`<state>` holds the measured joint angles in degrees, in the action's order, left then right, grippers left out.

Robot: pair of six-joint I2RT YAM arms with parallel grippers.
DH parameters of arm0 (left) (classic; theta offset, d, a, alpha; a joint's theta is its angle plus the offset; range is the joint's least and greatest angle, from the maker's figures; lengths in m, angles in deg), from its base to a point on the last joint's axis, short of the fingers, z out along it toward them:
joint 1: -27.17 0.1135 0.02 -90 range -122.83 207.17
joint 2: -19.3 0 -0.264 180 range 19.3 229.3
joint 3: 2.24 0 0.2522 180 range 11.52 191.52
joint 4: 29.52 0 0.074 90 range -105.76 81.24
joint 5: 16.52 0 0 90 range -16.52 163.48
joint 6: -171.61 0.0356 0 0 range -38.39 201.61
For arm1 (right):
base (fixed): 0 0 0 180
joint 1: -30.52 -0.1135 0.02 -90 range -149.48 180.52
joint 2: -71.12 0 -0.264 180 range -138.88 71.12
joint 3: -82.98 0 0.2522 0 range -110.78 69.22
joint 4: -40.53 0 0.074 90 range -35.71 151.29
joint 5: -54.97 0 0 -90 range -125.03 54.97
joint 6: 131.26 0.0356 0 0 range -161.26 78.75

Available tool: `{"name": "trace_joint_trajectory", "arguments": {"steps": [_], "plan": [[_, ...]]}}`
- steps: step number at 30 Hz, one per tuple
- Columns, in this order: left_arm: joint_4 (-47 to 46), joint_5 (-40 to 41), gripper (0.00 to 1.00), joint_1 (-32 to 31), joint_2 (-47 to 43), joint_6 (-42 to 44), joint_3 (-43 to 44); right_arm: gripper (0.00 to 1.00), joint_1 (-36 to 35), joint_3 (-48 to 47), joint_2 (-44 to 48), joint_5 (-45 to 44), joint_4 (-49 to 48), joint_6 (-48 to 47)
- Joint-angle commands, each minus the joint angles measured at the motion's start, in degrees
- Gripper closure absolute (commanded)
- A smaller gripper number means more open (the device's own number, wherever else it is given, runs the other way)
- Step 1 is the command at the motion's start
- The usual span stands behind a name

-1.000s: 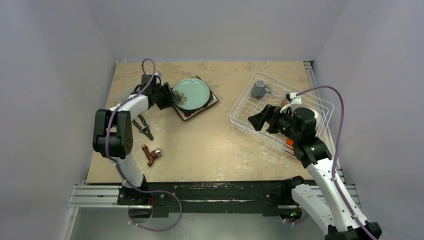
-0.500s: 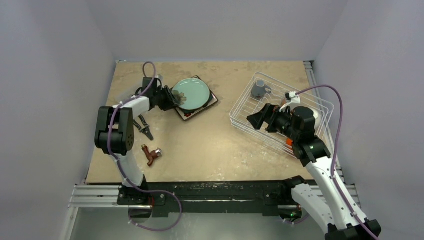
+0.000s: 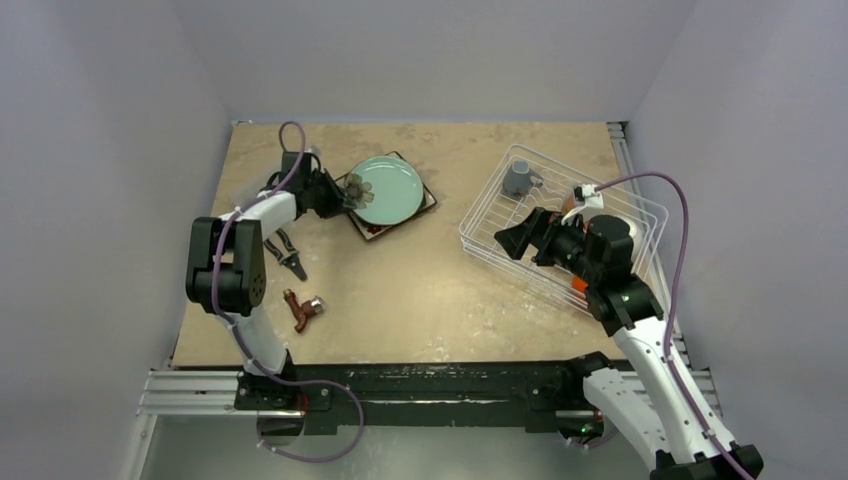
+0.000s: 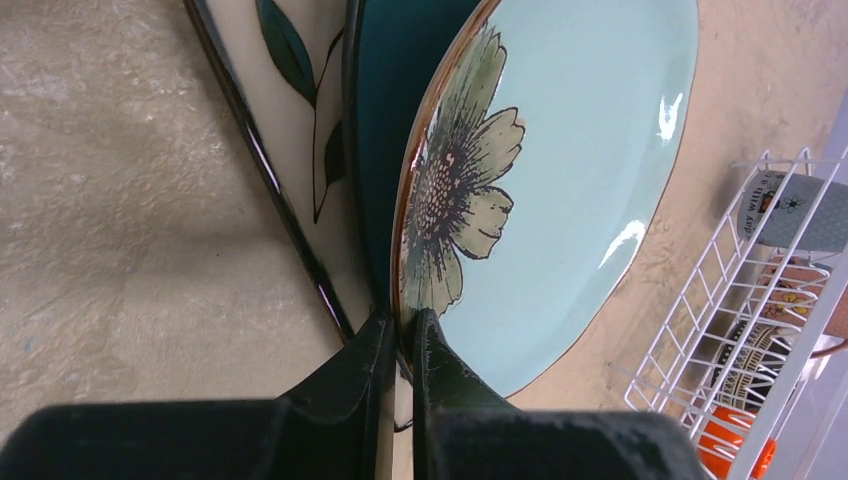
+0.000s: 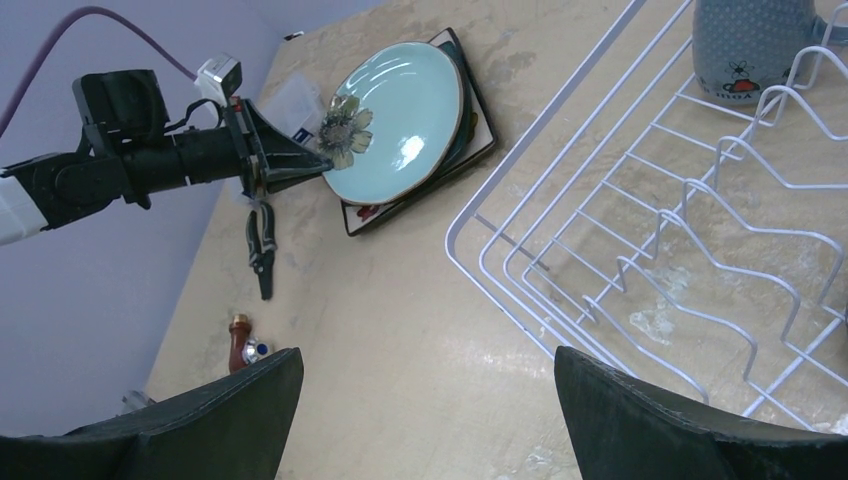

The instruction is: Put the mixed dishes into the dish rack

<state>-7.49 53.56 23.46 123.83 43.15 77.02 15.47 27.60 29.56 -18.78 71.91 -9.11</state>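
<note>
Tan tabletop (image 3: 430, 290), grey walls on three sides. Your left gripper (image 4: 400, 325) has closed from half-open within the last second. Its jaws now pinch the near rim of the round teal plate (image 4: 560, 180), which appears tipped up off the square flower-patterned plate (image 4: 290, 130) at far left. The grasp looks made. Your right gripper (image 3: 512, 241) hovers wide open over the rack's near-left side, holding nothing.
</note>
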Motion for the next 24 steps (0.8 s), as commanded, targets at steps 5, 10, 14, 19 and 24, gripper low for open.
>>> {"name": "trace_joint_trajectory", "arguments": {"steps": [5, 10, 14, 19, 24], "plan": [[12.97, 3.88, 1.0, -1.38, -5.58, 2.54, 1.36, 0.02, -0.02, -0.9, 1.04, 0.83, 0.6, -0.06], [17.3, 5.55, 1.0, -0.21, -7.52, 2.19, 0.25, 0.02, -0.07, -0.75, 1.32, 0.97, 0.26, -0.31], [19.55, 4.94, 1.0, 0.78, -7.19, 0.14, -0.2, 0.02, -0.06, 0.17, 1.72, 1.45, -0.55, -0.15], [20.74, 3.0, 1.0, 1.2, -5.15, -0.13, 1.21, 0.02, -0.07, 0.45, 2.2, 1.68, -0.21, -0.05], [22.8, 0.87, 0.99, 1.24, -1.72, -1.13, 3.2, 0.02, -0.05, -0.81, 2.37, 0.72, 1.01, -0.67]]}}
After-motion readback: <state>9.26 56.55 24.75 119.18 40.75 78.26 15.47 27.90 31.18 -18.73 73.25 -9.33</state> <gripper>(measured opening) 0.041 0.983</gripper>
